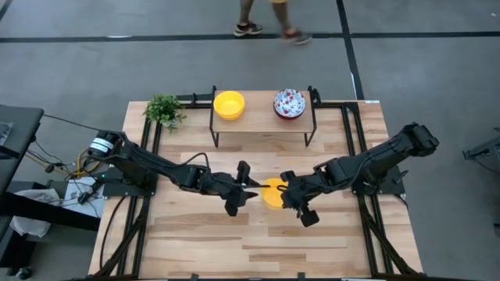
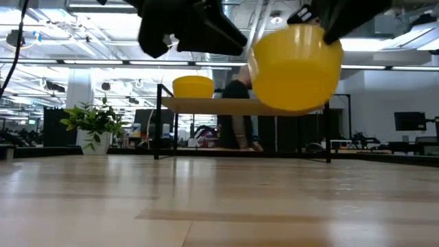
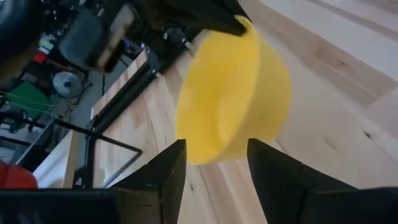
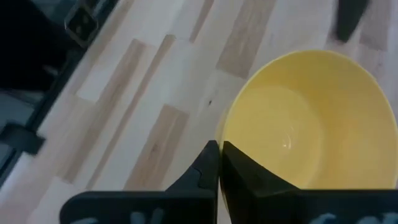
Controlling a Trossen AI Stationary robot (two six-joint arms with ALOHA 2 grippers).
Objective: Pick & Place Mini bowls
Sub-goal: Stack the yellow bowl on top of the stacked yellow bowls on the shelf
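Low view: a yellow mini bowl (image 2: 296, 66) is hanging above the bench (image 2: 219, 206), its rim pinched by the right gripper (image 1: 283, 190) (jaws pressed together). The left gripper (image 1: 248, 190), jaws spread, is sitting just beside it, empty.

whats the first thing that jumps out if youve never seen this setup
A bright yellow bowl hangs in the air over the middle of the table, pinched at its rim by the right gripper, jaws shut. The left gripper faces it with jaws open, not touching. Behind, a small shelf carries another yellow bowl and a speckled bowl.
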